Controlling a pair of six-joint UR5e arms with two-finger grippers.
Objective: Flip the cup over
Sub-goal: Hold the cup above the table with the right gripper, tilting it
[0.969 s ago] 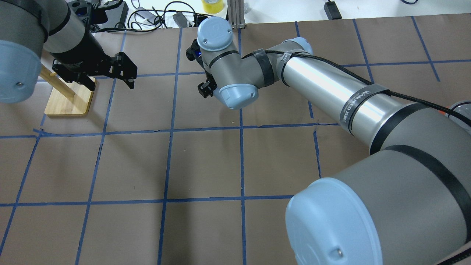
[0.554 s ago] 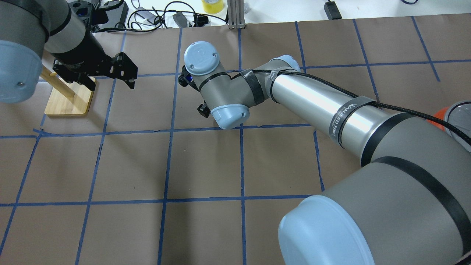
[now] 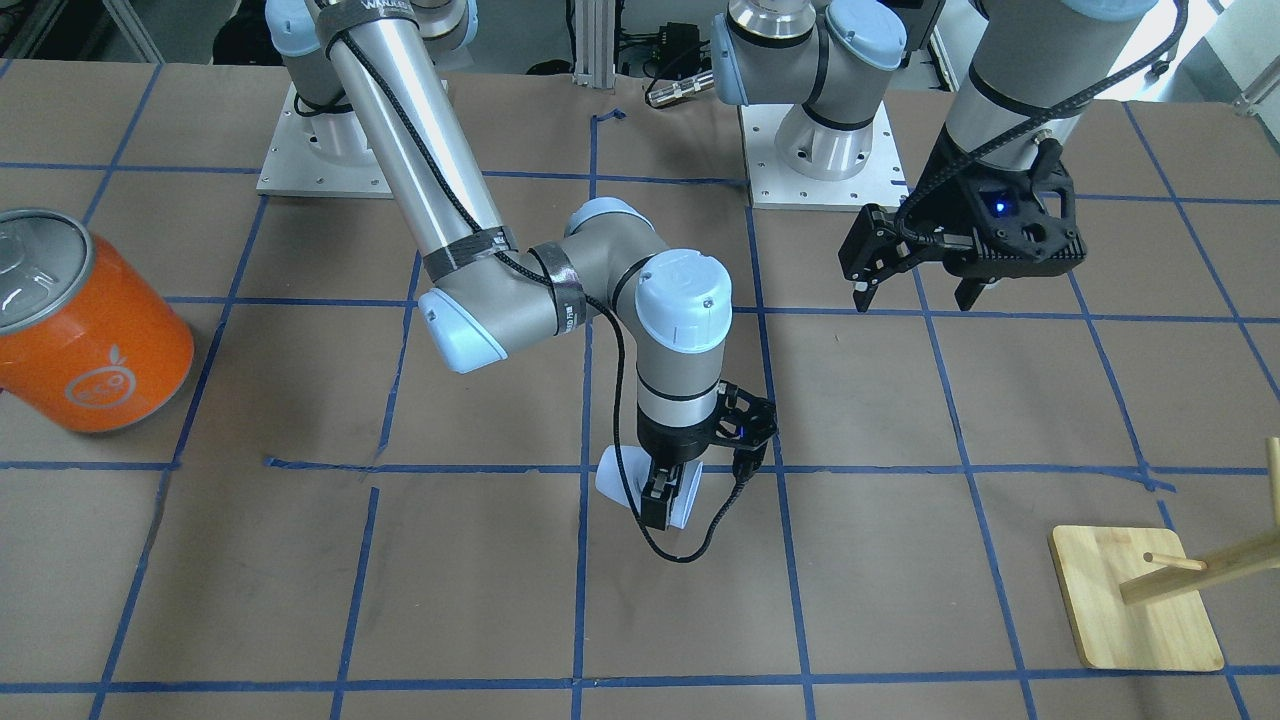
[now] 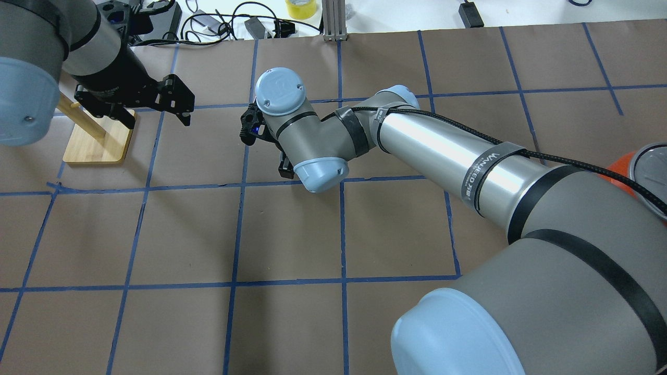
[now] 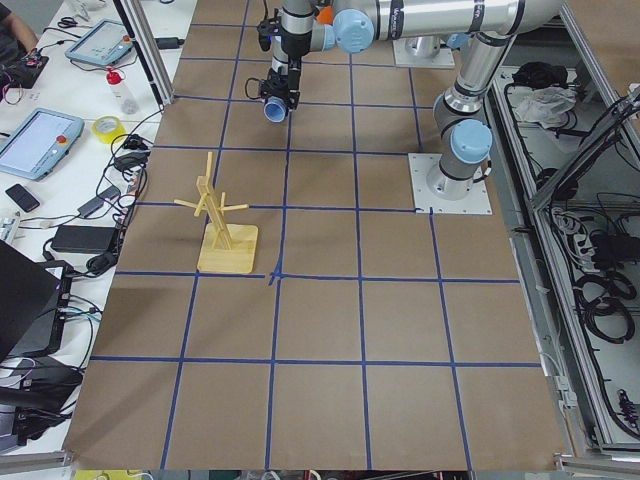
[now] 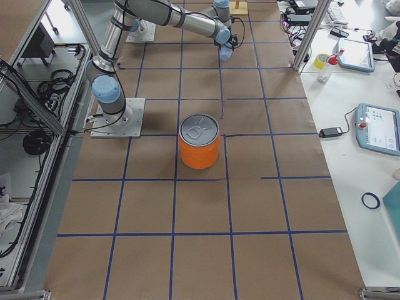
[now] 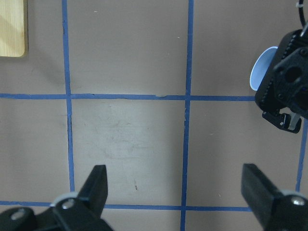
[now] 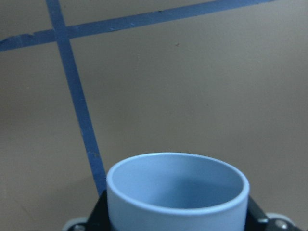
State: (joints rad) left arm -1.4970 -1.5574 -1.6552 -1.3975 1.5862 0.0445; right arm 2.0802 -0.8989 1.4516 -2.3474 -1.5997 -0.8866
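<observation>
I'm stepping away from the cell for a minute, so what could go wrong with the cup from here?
1. The right gripper holds the cup tilted and low over the table; if it is turned there, the rim may scrape the surface.
2. The cup looks smooth and tapered, so it might slip from the fingers mid-turn.
3. The black cable loop hangs right beside the cup and could brush or catch it.

text log | strap (image 4: 487, 165) on my right arm (image 4: 432, 136): white print reads roughly "WANJEED", trailing characters too small to read | orange can (image 3: 95, 335): white fruit-shaped logo (image 3: 92, 385) on its side, lettering illegible | elsewhere: nothing legible
</observation>
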